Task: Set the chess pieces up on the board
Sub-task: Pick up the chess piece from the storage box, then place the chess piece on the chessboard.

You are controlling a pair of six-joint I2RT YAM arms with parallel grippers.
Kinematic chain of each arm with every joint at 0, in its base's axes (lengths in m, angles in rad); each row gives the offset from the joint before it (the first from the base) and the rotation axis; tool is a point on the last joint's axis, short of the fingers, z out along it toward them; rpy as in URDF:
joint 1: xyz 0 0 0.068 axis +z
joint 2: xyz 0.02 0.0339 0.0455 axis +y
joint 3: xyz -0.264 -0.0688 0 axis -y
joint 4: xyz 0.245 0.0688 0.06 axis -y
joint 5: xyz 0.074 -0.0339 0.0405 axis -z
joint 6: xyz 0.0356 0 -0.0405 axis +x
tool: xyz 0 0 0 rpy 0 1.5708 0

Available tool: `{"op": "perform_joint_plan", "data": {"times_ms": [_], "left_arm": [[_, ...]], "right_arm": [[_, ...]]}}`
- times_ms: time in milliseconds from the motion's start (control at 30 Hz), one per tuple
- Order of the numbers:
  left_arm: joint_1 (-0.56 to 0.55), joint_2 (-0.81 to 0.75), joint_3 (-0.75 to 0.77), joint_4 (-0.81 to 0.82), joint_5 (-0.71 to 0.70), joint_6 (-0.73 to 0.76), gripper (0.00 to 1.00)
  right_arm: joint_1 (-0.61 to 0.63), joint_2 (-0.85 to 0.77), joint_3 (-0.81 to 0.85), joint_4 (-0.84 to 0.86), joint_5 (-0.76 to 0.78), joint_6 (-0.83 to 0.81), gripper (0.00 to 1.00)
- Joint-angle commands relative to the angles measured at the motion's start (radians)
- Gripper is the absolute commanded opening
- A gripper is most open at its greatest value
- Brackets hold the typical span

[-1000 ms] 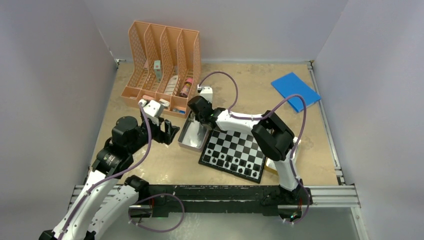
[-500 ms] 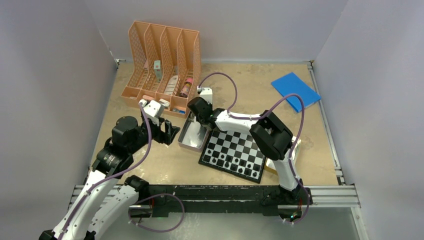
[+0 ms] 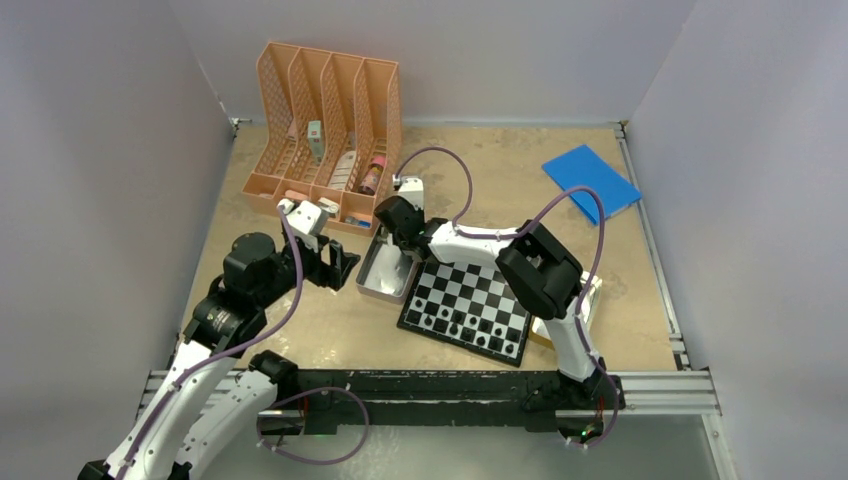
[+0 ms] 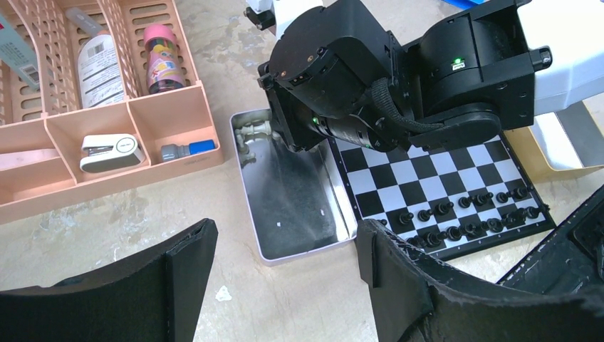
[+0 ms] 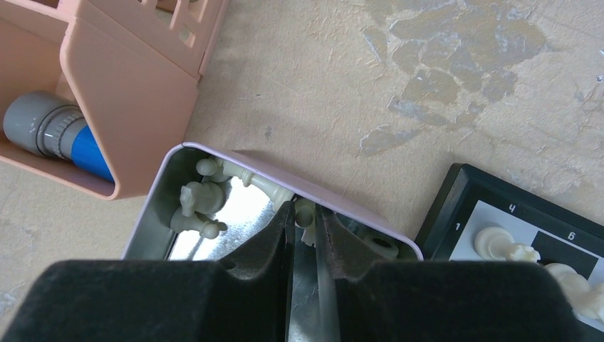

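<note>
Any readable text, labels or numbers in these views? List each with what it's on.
"1": on the board rim, right wrist view.
"4" and "6", as they appear, perhaps letters upside down: same rim.
Labels on the white bottle and pink-capped bottle in the organizer: too blurred to read.
</note>
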Motion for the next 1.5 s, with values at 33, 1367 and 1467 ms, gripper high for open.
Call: {"op": "perform_joint_plan", "data": {"times_ms": [33,1367,1467], "left_arm": [[-0.003,-0.012,-0.003,0.019,0.009,0.014,0.72],[-0.004,-0.004,-0.004,0.021,0.030,0.016,0.72],[-0.004,-0.004,-0.004,0.023,0.030,0.016,0.72]], "right_arm": [[-0.001,0.003,0.022,0.014,0.021,-0.021,0.17],[-0.078,-0.464,-0.234,-0.226,0.056,0.094,0.08],[-0.122,-0.510,-0.297,-0.251,0.052,0.140,0.09]]}}
